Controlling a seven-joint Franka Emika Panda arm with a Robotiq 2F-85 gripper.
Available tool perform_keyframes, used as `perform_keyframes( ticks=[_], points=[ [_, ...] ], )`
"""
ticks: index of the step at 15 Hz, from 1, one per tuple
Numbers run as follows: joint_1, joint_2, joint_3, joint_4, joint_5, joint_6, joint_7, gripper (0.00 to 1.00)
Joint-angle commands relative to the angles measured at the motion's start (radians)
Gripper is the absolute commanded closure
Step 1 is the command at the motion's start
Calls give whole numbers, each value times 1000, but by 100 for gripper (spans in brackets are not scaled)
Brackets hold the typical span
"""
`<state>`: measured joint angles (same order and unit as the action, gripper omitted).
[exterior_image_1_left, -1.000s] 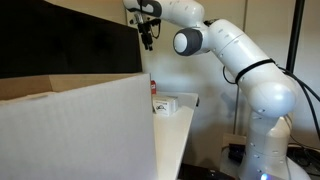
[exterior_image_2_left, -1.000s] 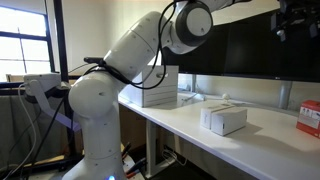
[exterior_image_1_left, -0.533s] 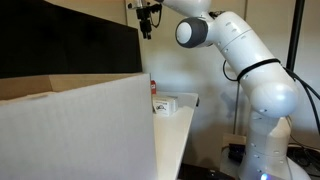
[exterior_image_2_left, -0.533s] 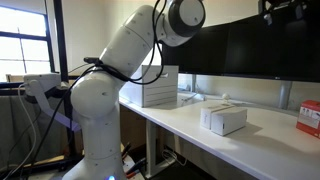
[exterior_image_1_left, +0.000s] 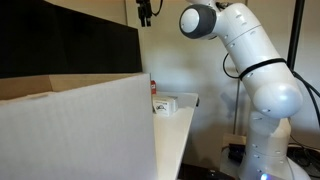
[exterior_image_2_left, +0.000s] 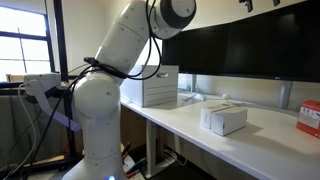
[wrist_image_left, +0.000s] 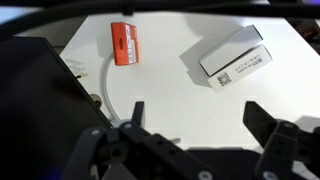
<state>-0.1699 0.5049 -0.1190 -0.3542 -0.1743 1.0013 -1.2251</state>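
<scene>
Tool: the tool (wrist_image_left: 195, 125) is seen in the wrist view with its two fingers spread wide apart and nothing between them; in an exterior view it (exterior_image_1_left: 145, 10) is raised to the very top edge of the picture, well above the worktop (exterior_image_1_left: 175, 120).
Nearest things: a white carton with a barcode label (wrist_image_left: 232, 57) and a small red box (wrist_image_left: 123, 43) are seen far below the tool, both lying flat on the white worktop (wrist_image_left: 170, 95).
White carton: it is placed toward the worktop's right edge in the wrist view, lying at a slant; in an exterior view it (exterior_image_2_left: 224, 118) is set in the middle of the worktop, right against another white box.
Red box: it is placed toward the far edge in the wrist view, well apart from the white carton; in an exterior view it (exterior_image_2_left: 309, 117) is cut by the picture's right edge.
Other things: a large open cardboard box (exterior_image_1_left: 75, 125) fills the foreground in one exterior view; a dark monitor (exterior_image_2_left: 240, 45) stands along the worktop's rear edge; a thin white cable (wrist_image_left: 103, 85) runs beside a dark object at the worktop's left edge in the wrist view.
Done so far: nothing is gripped or touched; both small boxes are judged to be undisturbed on the worktop.
Left: any grasp is judged still to be made, since the tool is held high and clear of both boxes.
</scene>
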Motion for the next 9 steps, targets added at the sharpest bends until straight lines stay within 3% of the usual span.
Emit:
perform_keyframes(
  ticks=[1,9],
  points=[
    [29,-65,17,-28,2,-81,31,0],
    [97,-152,39,-9,-2,-221,75,0]
  ],
)
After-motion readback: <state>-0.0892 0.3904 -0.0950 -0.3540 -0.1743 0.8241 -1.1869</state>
